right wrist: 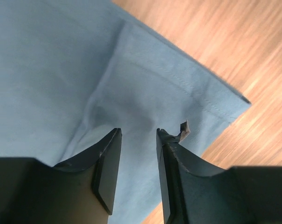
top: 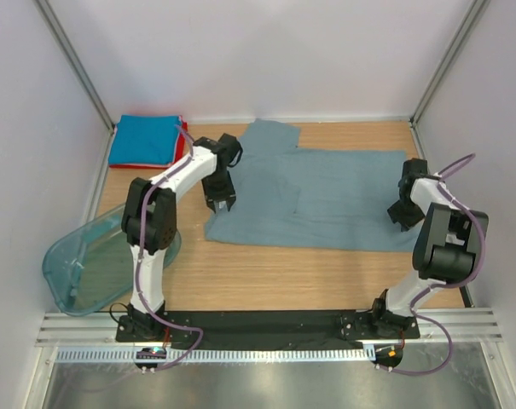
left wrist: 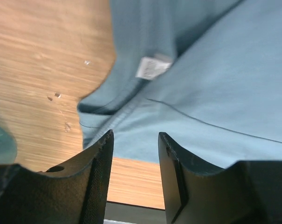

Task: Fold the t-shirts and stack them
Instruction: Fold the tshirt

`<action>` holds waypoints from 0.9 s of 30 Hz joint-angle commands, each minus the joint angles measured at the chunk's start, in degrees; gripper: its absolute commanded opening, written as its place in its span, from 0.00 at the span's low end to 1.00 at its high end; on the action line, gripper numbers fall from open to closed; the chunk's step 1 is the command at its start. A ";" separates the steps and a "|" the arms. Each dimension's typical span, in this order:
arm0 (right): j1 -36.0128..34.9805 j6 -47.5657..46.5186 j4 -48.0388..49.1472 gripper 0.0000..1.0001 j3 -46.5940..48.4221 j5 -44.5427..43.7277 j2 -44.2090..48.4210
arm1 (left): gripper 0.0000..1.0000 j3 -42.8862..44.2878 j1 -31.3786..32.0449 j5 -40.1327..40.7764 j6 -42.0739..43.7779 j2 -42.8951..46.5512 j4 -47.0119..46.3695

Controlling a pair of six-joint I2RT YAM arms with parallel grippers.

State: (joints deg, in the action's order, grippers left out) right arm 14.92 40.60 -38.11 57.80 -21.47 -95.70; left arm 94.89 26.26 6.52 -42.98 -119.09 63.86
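Across bench (top: 283, 273) middle: grey-blue t-shirt (top: 326, 200) lay spread.
Left tool (left wrist: 135, 135): jaws stood parted, empty, over t-shirt.
Right tool (right wrist: 138, 131): jaws parted, empty, over t-shirt.

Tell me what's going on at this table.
Two arms work on a grey-blue t-shirt spread on the table. The left gripper hangs open over its collar, by the neck label; the right gripper is open over a hemmed corner. Neither holds cloth. A folded blue t-shirt sits on a red one in the far left corner.

Nothing legible: the white neck label (left wrist: 152, 67) on the grey-blue t-shirt (left wrist: 215, 93) looks too blurred.
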 commanded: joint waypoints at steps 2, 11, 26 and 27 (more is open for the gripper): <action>0.20 -0.70 -0.91 0.49 7.49 6.52 5.87 | 0.45 11.44 -2.00 -0.63 -0.70 3.86 2.33; -0.59 -3.42 -9.23 0.62 32.60 14.36 -2.54 | 0.46 12.62 -6.83 -8.09 -5.26 9.57 -15.92; -0.59 -10.54 3.99 0.63 49.17 34.39 -19.78 | 0.49 39.75 -13.51 -14.86 -0.43 -18.18 -32.30; -0.59 -10.28 4.09 0.63 48.47 35.61 -20.22 | 0.48 40.63 -13.69 -16.09 -1.57 -19.42 -32.22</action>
State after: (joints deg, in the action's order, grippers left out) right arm 14.41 31.55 -39.09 105.10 8.84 -116.03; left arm 131.83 14.04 -5.69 -45.60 -135.00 33.65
